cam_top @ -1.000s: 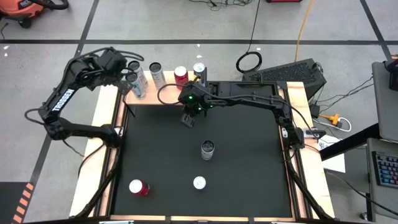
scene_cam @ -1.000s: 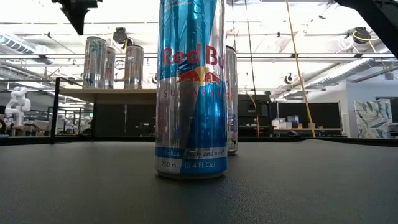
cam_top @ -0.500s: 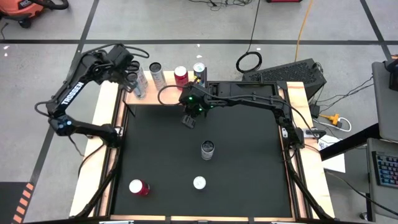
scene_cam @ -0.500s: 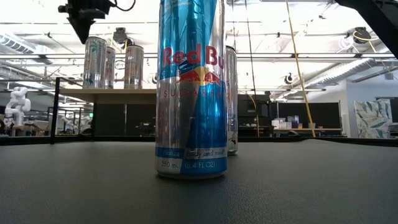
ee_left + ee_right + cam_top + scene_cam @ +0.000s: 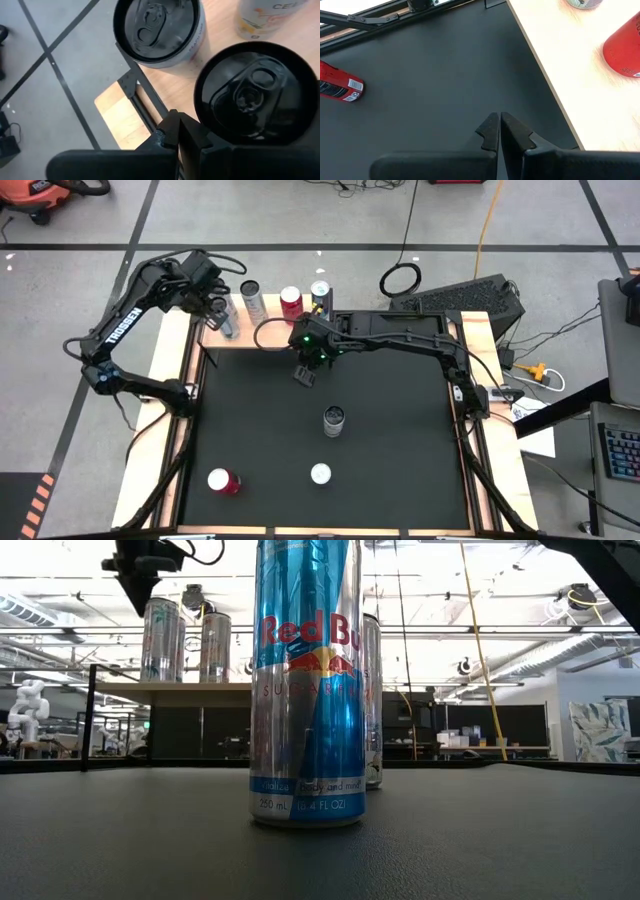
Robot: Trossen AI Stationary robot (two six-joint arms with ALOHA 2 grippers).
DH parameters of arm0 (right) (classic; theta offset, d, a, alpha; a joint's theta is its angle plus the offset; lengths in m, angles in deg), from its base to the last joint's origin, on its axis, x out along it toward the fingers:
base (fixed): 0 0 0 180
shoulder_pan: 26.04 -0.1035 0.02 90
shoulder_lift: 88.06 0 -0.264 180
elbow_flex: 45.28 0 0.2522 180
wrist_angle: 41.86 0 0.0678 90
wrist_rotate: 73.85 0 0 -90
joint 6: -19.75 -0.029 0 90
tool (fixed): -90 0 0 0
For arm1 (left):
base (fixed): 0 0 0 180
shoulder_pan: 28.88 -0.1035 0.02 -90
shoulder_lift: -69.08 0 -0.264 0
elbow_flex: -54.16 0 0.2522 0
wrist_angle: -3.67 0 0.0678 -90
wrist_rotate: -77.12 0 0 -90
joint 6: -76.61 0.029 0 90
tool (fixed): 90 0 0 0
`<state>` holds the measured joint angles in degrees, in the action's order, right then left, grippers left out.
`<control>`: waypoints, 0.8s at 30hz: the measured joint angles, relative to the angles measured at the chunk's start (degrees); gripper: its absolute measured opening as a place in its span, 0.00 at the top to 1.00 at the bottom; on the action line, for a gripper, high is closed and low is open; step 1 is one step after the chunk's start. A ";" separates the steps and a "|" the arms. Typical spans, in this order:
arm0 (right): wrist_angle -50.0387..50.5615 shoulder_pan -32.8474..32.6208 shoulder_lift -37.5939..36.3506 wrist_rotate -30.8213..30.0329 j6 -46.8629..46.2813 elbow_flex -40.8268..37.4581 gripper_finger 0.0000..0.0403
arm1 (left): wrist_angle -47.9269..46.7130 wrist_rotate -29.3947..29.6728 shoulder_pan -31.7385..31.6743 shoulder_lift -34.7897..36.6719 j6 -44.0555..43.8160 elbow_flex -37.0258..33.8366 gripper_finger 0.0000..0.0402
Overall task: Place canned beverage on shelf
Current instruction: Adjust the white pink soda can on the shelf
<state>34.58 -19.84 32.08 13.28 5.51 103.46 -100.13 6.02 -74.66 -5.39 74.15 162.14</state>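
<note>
The shelf (image 5: 170, 690) stands at the table's far edge. Several cans stand upright on its wooden top (image 5: 220, 30), among them two black-topped ones (image 5: 159, 30) (image 5: 255, 95) and a red one (image 5: 625, 50). My left gripper (image 5: 213, 302) is shut and hovers over the shelf's left end, beside those two cans (image 5: 177, 131). My right gripper (image 5: 305, 372) hangs shut over the black mat, just in front of the shelf (image 5: 499, 127). On the mat a silver can (image 5: 334, 420) and a white-topped can (image 5: 320, 474) stand upright. A red can (image 5: 222, 480) stands upright too.
In the low view, a tall blue-and-silver can (image 5: 305, 690) stands close to the camera, with a second one (image 5: 372, 700) behind it. The mat is bare between the right gripper and the silver can. Cables and a black box (image 5: 470, 298) lie beyond the far right corner.
My left gripper, still shut, has moved toward the table's right along the far edge and sunk a little. It now stands over the cans at the shelf's left end. Most of the move came early in the second.
</note>
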 joint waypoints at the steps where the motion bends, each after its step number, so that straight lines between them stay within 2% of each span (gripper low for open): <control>1: 0.00 0.00 0.00 0.00 0.00 0.00 1.00 | 0.00 -0.27 0.00 0.24 0.00 0.00 0.98; 8: -0.03 0.01 0.00 0.00 -0.02 0.00 1.00 | 0.00 3.81 0.04 3.97 0.97 0.00 0.98; 14: -0.96 0.05 0.00 0.00 -0.04 0.00 1.00 | 1.66 -0.10 2.36 7.63 1.86 0.00 0.98; 19: -1.14 0.07 0.00 0.00 -0.04 0.00 1.00 | 5.46 -3.92 3.72 7.68 4.64 0.00 0.98; 24: -1.14 0.07 0.00 0.00 -0.04 0.00 1.00 | 7.79 -4.26 3.93 6.32 7.20 0.00 0.98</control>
<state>33.44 -19.77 32.08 13.28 5.47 103.46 -92.34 1.76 -70.73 0.93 81.35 162.14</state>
